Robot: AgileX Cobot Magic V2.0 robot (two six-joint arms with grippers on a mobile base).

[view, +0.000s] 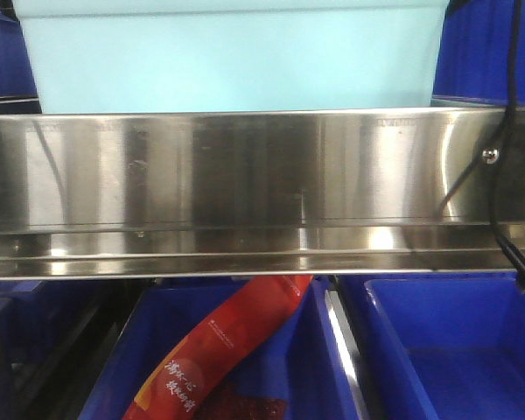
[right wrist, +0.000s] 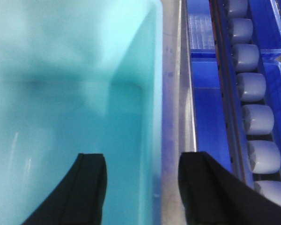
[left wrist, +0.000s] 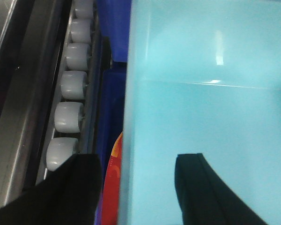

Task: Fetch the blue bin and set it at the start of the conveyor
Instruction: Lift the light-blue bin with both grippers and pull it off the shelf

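Note:
The blue bin stands on the upper shelf level, just behind a steel rail, its pale aqua wall filling the top of the front view. My left gripper is open and straddles the bin's left wall, one finger inside the tub and one outside. My right gripper is open too and straddles the bin's right wall the same way. Neither pair of fingers touches the wall. The conveyor start is out of view.
A shiny stainless-steel shelf rail crosses the front view. Below it stand dark blue crates, one holding a red snack bag. Grey rollers run beside the bin on both sides. A black cable hangs at right.

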